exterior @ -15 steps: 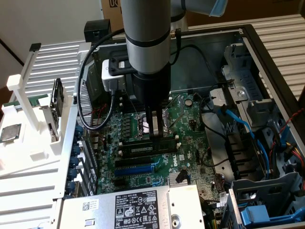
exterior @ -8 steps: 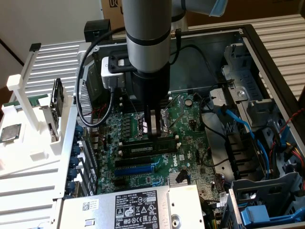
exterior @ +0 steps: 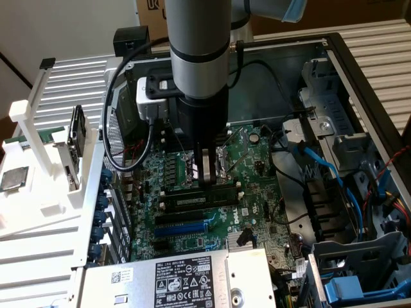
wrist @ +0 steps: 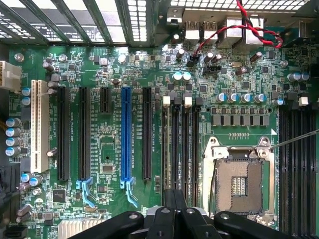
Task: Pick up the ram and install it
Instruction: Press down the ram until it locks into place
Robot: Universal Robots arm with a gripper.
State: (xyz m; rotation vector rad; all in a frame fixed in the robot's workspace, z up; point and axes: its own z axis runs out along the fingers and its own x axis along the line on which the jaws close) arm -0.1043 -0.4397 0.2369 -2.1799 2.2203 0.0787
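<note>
Open computer case with the arm at work over the motherboard, read from the exterior view's left.

Far left: a white rack [exterior: 38,192] outside the case, with a square silver-topped processor chip [exterior: 14,179] lying flat on it.

Centre: the grey arm [exterior: 199,45] comes down from the upper edge, and its gripper [exterior: 205,183] stands upright over the motherboard [exterior: 257,167]. The jaws are clenched, the two fingers [exterior: 210,168] pressed flat together. Their tips meet the upper edge of the ram [exterior: 192,199]. The ram sits lengthwise in a black memory slot in the middle of the frame, its pale label strip facing the camera. Whether the tips pinch that edge or merely rest on it cannot be told. Just below lies a blue slot [exterior: 186,226].

Lower centre: a metal power supply [exterior: 186,279] with a printed label.

Right: blue cables [exterior: 321,167] and a drive cage [exterior: 359,256].

In the wrist view the closed gripper [wrist: 174,194] hangs over the bank of memory slots [wrist: 192,149], beside the open processor socket [wrist: 239,184].
</note>
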